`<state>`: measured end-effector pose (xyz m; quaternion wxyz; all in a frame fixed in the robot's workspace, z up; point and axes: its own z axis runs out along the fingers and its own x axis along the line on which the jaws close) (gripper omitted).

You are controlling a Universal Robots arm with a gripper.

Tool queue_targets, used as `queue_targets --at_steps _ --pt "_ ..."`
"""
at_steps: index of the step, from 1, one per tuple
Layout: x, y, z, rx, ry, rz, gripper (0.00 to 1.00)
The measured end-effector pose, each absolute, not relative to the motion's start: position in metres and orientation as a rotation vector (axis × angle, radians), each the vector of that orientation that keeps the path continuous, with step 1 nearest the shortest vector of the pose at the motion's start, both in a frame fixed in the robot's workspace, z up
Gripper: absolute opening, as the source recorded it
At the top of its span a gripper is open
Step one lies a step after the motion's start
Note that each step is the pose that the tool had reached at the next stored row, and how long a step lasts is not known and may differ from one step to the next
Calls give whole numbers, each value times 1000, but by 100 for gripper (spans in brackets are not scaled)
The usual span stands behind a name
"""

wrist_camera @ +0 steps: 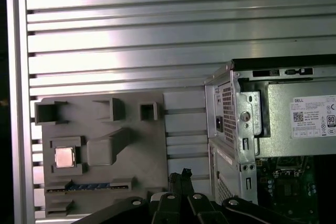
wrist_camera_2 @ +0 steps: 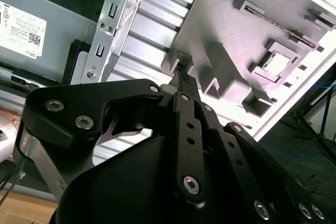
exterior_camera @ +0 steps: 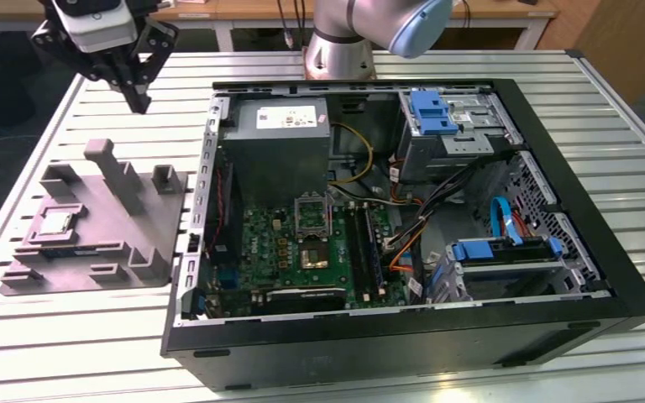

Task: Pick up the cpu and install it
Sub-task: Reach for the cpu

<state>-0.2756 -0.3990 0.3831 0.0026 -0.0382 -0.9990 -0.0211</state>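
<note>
- We find the cpu (exterior_camera: 54, 222) lying in its tray (exterior_camera: 149, 243), not yet picked up.
- Our claw (exterior_camera: 140, 105) hovers apart from it, pinched closed and empty; pickup and installing are both left.

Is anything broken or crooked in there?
Nothing stands out. The cpu lies flat in its pocket on the grey tray, the computer case sits open beside it, and the gripper hangs above the table.

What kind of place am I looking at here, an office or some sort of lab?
Probably a robotics lab bench: a robot arm, a slotted aluminium table carrying an open computer case, and a grey moulded tray holding the cpu.
</note>
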Motion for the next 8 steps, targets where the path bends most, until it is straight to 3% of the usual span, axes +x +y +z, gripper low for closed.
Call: queue_targets --at_steps 8 --pt "-278 -399 382 -120 -3128 -66 11"
